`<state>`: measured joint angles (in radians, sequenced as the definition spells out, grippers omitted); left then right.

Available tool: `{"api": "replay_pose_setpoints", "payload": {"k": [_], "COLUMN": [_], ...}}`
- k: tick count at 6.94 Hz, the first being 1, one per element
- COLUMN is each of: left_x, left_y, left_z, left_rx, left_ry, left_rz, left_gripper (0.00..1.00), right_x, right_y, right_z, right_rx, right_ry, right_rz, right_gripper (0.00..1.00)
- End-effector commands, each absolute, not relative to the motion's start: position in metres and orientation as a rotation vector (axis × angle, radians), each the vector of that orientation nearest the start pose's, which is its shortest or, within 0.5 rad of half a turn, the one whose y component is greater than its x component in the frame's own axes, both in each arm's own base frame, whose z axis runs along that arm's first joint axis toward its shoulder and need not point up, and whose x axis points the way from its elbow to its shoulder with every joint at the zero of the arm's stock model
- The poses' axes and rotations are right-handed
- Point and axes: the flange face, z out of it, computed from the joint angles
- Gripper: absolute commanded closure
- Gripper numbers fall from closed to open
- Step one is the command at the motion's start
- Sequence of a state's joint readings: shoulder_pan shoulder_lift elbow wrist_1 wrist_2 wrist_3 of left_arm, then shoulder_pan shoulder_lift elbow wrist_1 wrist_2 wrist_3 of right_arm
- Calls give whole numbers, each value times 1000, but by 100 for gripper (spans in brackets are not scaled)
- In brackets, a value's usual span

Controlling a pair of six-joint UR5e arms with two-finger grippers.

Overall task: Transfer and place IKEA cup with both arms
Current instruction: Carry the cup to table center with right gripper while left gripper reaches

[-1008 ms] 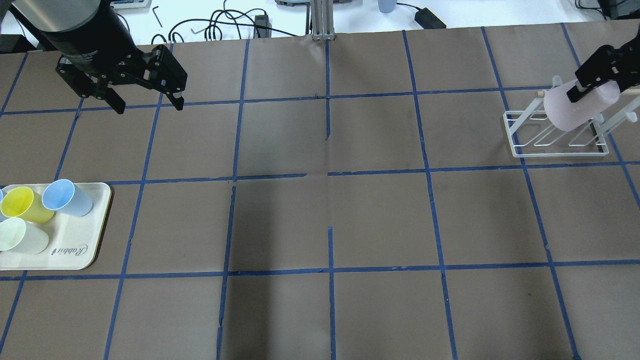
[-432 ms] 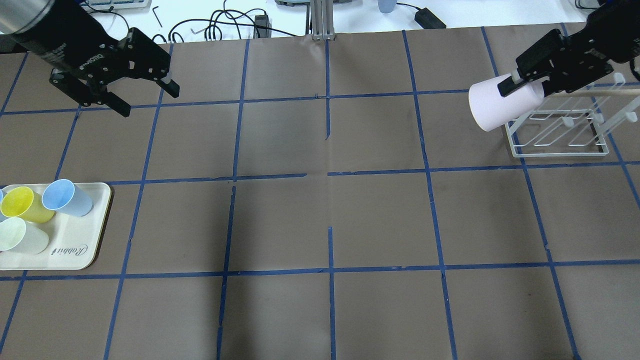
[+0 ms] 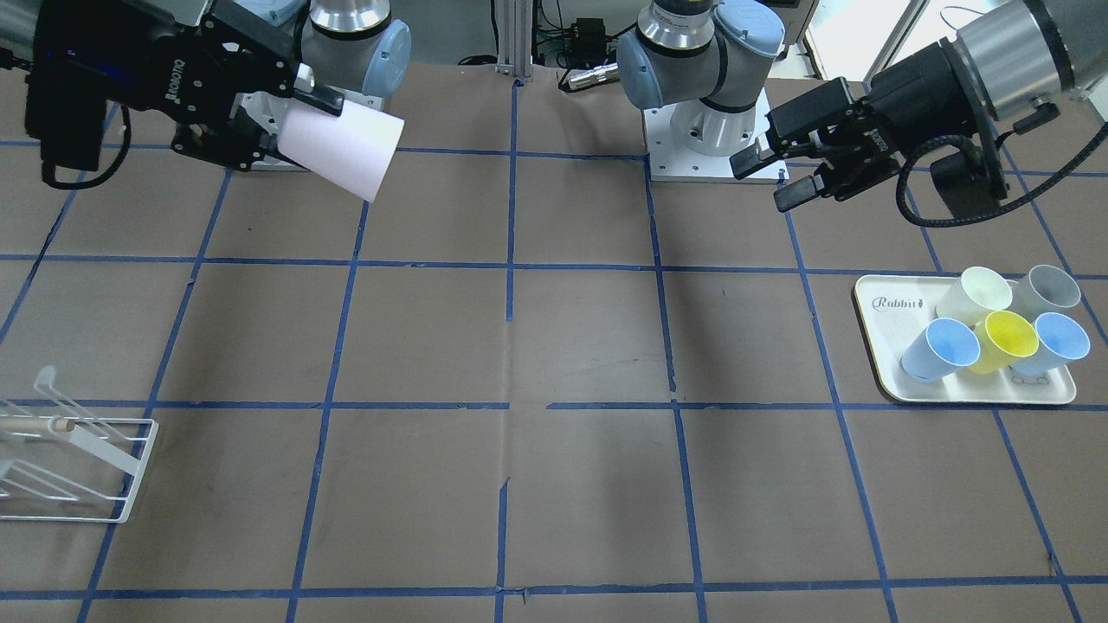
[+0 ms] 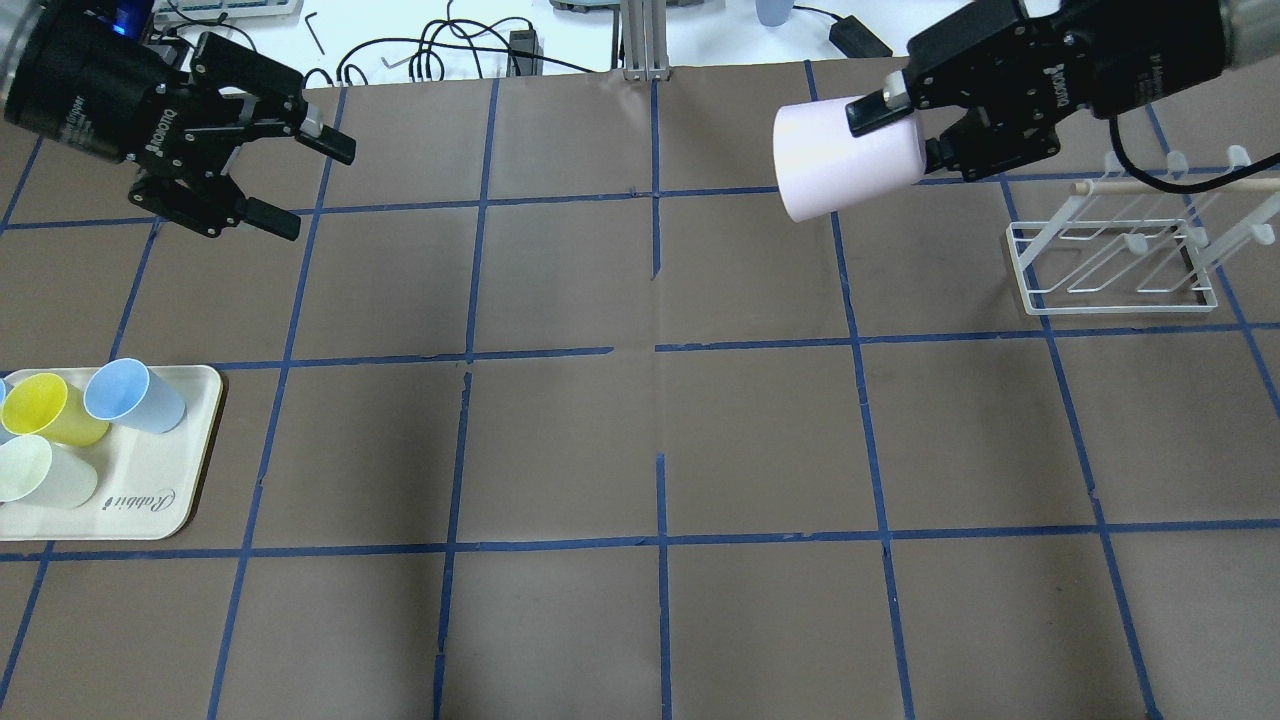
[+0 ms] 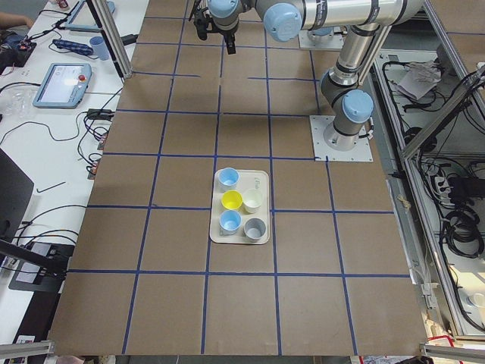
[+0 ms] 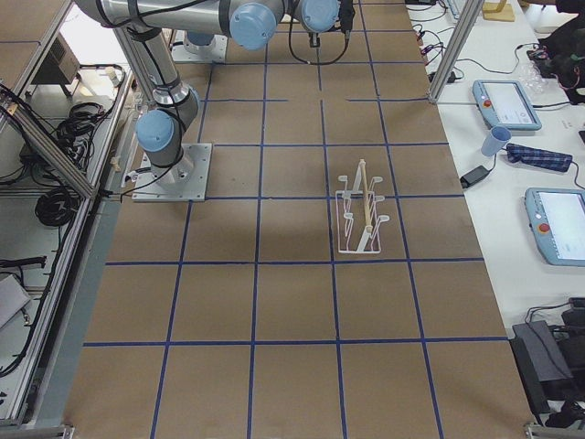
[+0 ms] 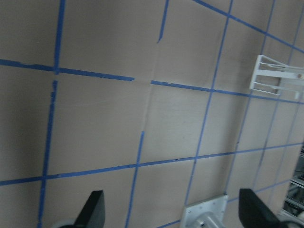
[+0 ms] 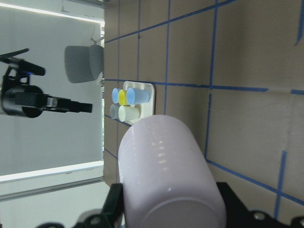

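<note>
The pale pink IKEA cup (image 4: 835, 170) is held in the air on its side, mouth pointing toward the table's middle, in my right gripper (image 4: 895, 135), which is shut on its base end. In the front-facing view the cup (image 3: 346, 151) hangs near the right arm's base. The cup fills the lower middle of the right wrist view (image 8: 166, 166). My left gripper (image 4: 312, 190) is open and empty, raised at the far left with fingers pointing toward the cup, a wide gap apart. It also shows in the front-facing view (image 3: 766, 183) and the left wrist view (image 7: 173, 211).
A white wire rack (image 4: 1115, 255) with a wooden rod stands at the far right, below the right arm. A cream tray (image 4: 150, 500) at the left edge holds several cups, blue (image 4: 130, 395), yellow (image 4: 50, 410) and pale. Cables lie beyond the far table edge.
The right gripper has carried the pink cup up off the rack and leftward toward the table's middle. The left gripper has turned so its open fingers point right.
</note>
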<state>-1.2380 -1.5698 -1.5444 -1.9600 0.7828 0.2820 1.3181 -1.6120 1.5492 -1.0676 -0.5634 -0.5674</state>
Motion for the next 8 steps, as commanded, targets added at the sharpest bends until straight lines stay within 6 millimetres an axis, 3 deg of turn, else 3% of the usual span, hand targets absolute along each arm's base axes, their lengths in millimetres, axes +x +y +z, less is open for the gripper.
{"api": "replay_pose_setpoints", "payload": {"k": [1,2,3,4,6,8], "left_x": [-70,-81,-103,-120,-133,-164], "left_y": [-495,-493,-486,-479,-470,-469], "left_z": [451,436,433,437,428,425], "left_rx": [291,297,292,294,307,270], "left_ry": [-1956,-1834,-1768,-1697,-1618,-1555], "left_rz": [-93,-54,-59,-48,-33,-39], "left_gripper": [0,0,0,0,0,0], "right_x": [167,182,185,187,188,189], "right_y": [-471,-468,-467,-468,-465,-465], "right_z": [514,510,510,506,493,494], "right_rx": [-29,-17,2,35,69,66], "right_ry": [1864,1808,1771,1728,1691,1690], "right_rz": [28,41,34,33,40,36], "right_gripper": [56,56,56,56,55,54]}}
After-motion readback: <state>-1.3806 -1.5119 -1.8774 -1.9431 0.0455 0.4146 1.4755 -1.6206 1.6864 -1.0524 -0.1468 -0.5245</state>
